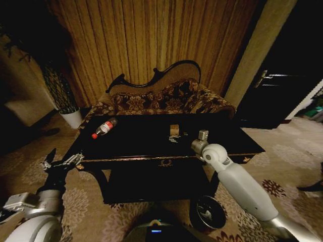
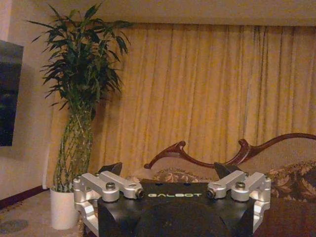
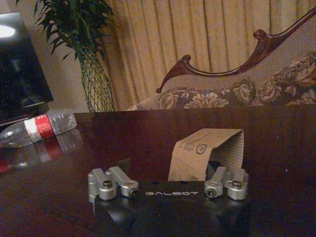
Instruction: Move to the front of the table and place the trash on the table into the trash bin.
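The black glossy table (image 1: 136, 146) stands before me. On it lie a clear bottle with a red label (image 1: 103, 127) at the left and a small tan box (image 1: 174, 129) in the middle. My right gripper (image 1: 203, 134) hovers low over the table, at the box. In the right wrist view its jaws are open and the box (image 3: 207, 153) stands close ahead, with the bottle (image 3: 37, 128) farther off. My left gripper (image 1: 63, 160) is open off the table's left front corner. The dark round trash bin (image 1: 209, 213) sits on the floor under my right arm.
A floral sofa (image 1: 161, 101) with a curved dark frame stands behind the table against the curtains. A tall plant in a white pot (image 1: 70, 118) is at the back left. The table has a lower shelf (image 1: 151, 184). Patterned carpet surrounds the table.
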`<state>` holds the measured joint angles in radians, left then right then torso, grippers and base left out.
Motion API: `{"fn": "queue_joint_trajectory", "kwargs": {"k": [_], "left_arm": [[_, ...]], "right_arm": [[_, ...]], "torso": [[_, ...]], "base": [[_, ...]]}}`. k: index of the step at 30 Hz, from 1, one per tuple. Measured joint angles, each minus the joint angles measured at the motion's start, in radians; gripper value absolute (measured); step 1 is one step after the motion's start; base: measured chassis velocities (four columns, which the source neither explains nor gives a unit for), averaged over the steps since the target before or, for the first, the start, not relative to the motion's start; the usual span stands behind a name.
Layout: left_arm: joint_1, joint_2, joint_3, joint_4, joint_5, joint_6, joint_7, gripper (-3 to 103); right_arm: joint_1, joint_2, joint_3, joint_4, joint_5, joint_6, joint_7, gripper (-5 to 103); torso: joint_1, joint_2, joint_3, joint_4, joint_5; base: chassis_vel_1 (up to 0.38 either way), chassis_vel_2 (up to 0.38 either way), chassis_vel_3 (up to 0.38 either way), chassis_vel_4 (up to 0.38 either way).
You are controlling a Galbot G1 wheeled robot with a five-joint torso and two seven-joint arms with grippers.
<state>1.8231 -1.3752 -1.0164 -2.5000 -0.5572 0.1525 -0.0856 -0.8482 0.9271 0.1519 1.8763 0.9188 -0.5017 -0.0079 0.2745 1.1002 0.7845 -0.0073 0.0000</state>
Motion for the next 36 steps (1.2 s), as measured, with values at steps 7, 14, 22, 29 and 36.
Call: {"fn": "queue_joint_trajectory", "kwargs": {"k": [7, 14, 22, 29, 36], "left_arm": [[-0.001, 0.000, 0.000, 0.000, 0.000, -0.001, 0.000, 100], [-0.003, -0.001, 0.003, 0.000, -0.001, -0.002, 0.000, 100], [-0.004, 0.000, 0.008, 0.000, -0.001, -0.002, 0.000, 100], [-0.005, -0.001, 0.011, 0.000, 0.004, -0.002, 0.001, 100], [-0.004, -0.003, 0.010, 0.000, 0.004, -0.002, 0.001, 100]], "right_arm": [[-0.001, -0.003, 0.000, 0.002, -0.011, -0.001, 0.001, 56], [-0.014, -0.001, 0.007, 0.007, -0.021, 0.002, 0.003, 35], [-0.035, 0.004, 0.015, 0.015, -0.036, 0.016, 0.028, 7], [-0.049, 0.002, 0.030, 0.030, -0.035, 0.019, 0.029, 0], [-0.056, 0.004, 0.034, 0.045, -0.033, 0.022, 0.030, 0]], "torso": [[0.000, 0.000, 0.000, 0.0000, -0.0001], [0.000, 0.000, 0.000, 0.0000, -0.0001], [0.000, 0.000, 0.000, 0.0000, 0.0000], [0.000, 0.000, 0.000, 0.0000, -0.0001], [0.000, 0.000, 0.000, 0.0000, 0.0000]], "base": [[0.000, 0.000, 0.000, 0.000], [0.000, 0.000, 0.000, 0.000], [0.000, 0.000, 0.000, 0.000], [0.000, 0.000, 0.000, 0.000], [0.000, 0.000, 0.000, 0.000]]}}
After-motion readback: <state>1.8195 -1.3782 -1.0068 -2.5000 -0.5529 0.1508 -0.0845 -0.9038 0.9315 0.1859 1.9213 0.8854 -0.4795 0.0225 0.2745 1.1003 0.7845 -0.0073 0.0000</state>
